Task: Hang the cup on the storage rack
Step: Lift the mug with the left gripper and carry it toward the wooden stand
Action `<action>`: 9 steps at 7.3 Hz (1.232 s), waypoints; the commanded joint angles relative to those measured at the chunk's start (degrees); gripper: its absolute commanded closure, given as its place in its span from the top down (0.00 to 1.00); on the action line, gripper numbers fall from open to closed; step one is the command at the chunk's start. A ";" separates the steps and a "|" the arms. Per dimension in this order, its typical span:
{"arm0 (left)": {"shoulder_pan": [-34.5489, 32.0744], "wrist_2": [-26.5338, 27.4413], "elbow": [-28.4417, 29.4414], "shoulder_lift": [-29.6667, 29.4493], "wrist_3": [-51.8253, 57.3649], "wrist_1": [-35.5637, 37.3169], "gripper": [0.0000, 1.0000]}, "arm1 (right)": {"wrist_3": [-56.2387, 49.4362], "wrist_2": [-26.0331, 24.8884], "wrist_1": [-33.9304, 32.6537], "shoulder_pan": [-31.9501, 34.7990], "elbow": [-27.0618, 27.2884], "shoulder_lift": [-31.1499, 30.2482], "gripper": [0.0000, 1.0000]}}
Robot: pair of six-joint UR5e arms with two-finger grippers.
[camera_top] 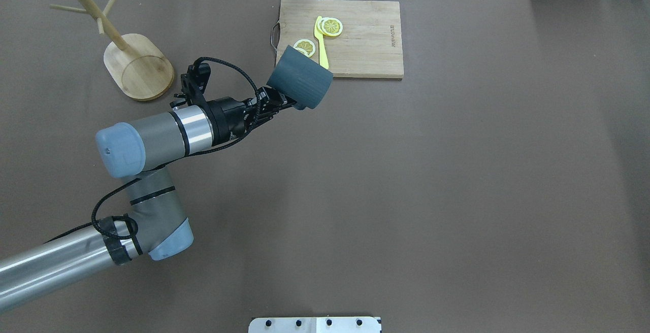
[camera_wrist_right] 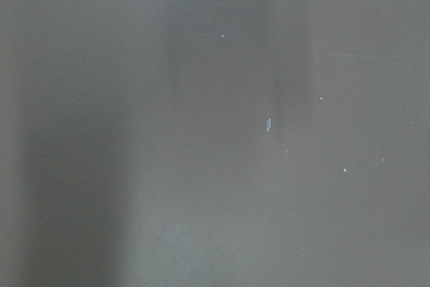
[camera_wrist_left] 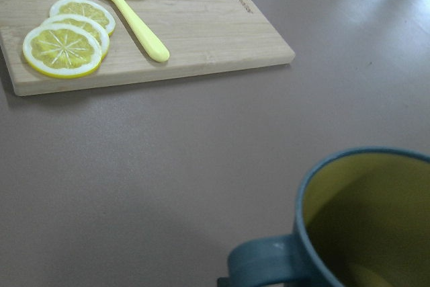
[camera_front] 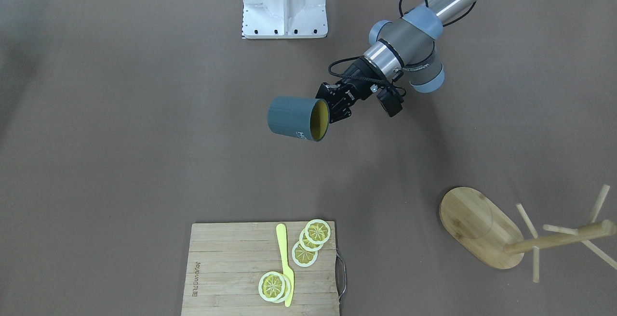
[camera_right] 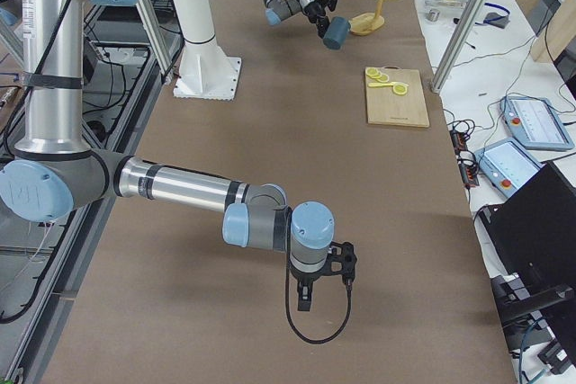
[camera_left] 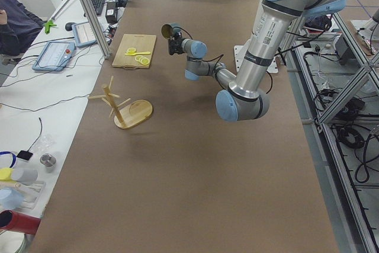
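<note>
the left pincer (camera_front: 335, 108) is closed on the cup (camera_front: 293, 119) and holds it clear above the table (camera_front: 120, 138). the cup lies on its side with the yellow mouth turned back toward the wrist. the left wrist view shows the handle (camera_wrist_left: 265, 267) at the bottom edge next to the rim. the grip seems to be on that side, but whether the fingers pinch the handle itself or the wall beside it cannot be told. the storage rack (camera_front: 475, 224) stands well apart from the cup, off toward the robot's left, with thin pegs (camera_front: 526, 219) angling up from its post (camera_front: 559, 240).

the step in hand looks like the carry to the rack. to do it well, the arm should travel at this height and pass clear of the cutting board (camera_front: 226, 268) and its lemon slices (camera_front: 317, 231). the wrist should turn early so the opening of the handle faces a peg on the near side of the post. the last stretch is best flown along the peg's own slant, tip first, then eased down until the handle rests near the post. the rack looks light and could slide or tip if pushed sideways, so contact should be slow. if the fingers do fill the loop, the peg needs the free part of it. the pincer should let go only once the peg carries the weight.

the right pincer (camera_right: 317, 287) hangs low over the table far from all this; whether it is wide or narrow cannot be told.
</note>
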 commanded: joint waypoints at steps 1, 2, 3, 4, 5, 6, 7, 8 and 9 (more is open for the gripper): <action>-2.91 0.12 0.60 0.01 -20.45 -5.53 0.00 | 0.00 0.00 0.00 0.00 0.07 0.06 1.00; -5.45 0.12 2.17 0.10 -29.54 -8.69 0.00 | 0.00 0.00 0.00 0.00 0.07 0.06 1.00; -8.17 0.20 4.10 0.10 -34.59 -10.20 0.00 | 0.00 0.00 0.00 0.00 0.33 -0.03 1.00; -11.85 0.20 5.68 0.27 -38.82 -10.30 0.00 | 0.00 0.00 0.00 0.00 0.59 -0.12 1.00; -14.59 0.12 7.87 0.45 -42.52 -10.30 0.00 | 0.00 0.00 0.00 0.00 0.60 -0.12 1.00; -16.70 -0.06 9.55 0.45 -45.86 -10.22 0.00 | 0.00 0.00 0.00 0.00 0.68 -0.12 1.00; -18.46 -0.41 10.87 0.54 -48.24 -10.30 0.00 | 0.09 0.00 0.00 0.00 0.86 -0.03 1.00; -19.87 -2.15 12.36 1.84 -49.66 -12.91 0.00 | 0.00 0.00 0.09 0.00 0.86 0.15 1.00; -22.06 -4.17 15.86 2.20 -52.28 -15.99 0.00 | 0.09 -0.08 0.09 0.00 0.86 0.23 1.00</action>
